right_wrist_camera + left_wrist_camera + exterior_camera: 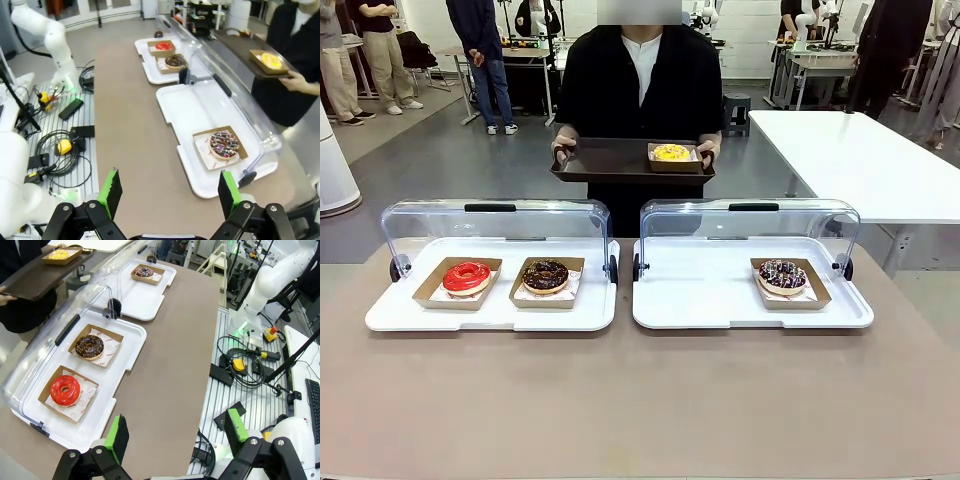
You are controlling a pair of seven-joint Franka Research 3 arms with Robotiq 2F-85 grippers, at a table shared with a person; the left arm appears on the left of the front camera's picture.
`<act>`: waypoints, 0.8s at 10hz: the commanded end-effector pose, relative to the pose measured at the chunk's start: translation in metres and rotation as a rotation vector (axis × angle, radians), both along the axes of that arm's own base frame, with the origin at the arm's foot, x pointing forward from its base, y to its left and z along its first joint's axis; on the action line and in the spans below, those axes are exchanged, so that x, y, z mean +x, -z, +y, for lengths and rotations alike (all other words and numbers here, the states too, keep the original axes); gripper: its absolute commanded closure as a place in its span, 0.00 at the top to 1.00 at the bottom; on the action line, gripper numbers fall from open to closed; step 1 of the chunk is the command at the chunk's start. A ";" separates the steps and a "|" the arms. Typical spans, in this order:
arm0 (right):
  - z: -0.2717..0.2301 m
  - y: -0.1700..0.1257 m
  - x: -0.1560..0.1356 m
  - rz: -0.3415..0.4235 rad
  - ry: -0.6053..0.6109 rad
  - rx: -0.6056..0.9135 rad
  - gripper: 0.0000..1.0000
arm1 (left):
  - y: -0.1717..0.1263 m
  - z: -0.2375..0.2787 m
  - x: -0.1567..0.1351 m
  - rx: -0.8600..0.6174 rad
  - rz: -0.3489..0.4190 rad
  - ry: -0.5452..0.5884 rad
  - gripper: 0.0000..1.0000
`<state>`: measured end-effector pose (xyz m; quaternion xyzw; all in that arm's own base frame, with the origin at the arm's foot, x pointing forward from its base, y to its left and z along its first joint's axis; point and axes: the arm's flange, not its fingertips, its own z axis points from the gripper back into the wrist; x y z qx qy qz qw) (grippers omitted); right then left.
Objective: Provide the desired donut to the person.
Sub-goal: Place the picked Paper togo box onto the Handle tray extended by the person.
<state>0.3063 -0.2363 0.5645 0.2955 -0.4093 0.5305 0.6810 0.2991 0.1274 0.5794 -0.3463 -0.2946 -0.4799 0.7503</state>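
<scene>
The person [640,80] stands at the far side holding a dark tray [610,160] with a yellow donut [671,153] in a cardboard holder on it. On the left white tray [490,315] lie a red donut [467,276] and a chocolate donut [545,274]. The right white tray [720,300] carries a sprinkled chocolate donut [782,274]. My left gripper [175,432] is open, hovering back over the table's near edge. My right gripper [167,192] is open too, well short of the sprinkled donut [224,143].
Both white trays have clear lids [500,225] raised behind them. A white table [860,160] stands at the back right. Cables and controllers [240,365] lie on the robot's base behind the table edge. Bystanders stand far behind.
</scene>
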 end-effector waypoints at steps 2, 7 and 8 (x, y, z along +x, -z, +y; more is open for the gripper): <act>-0.009 0.005 0.002 -0.041 -0.041 -0.007 1.00 | -0.001 0.001 0.000 -0.011 -0.016 0.008 1.00; -0.005 0.002 -0.001 -0.020 -0.036 -0.003 1.00 | -0.001 0.001 0.000 -0.011 -0.016 0.008 1.00; -0.005 0.002 -0.001 -0.020 -0.036 -0.003 1.00 | -0.001 0.001 0.000 -0.011 -0.016 0.008 1.00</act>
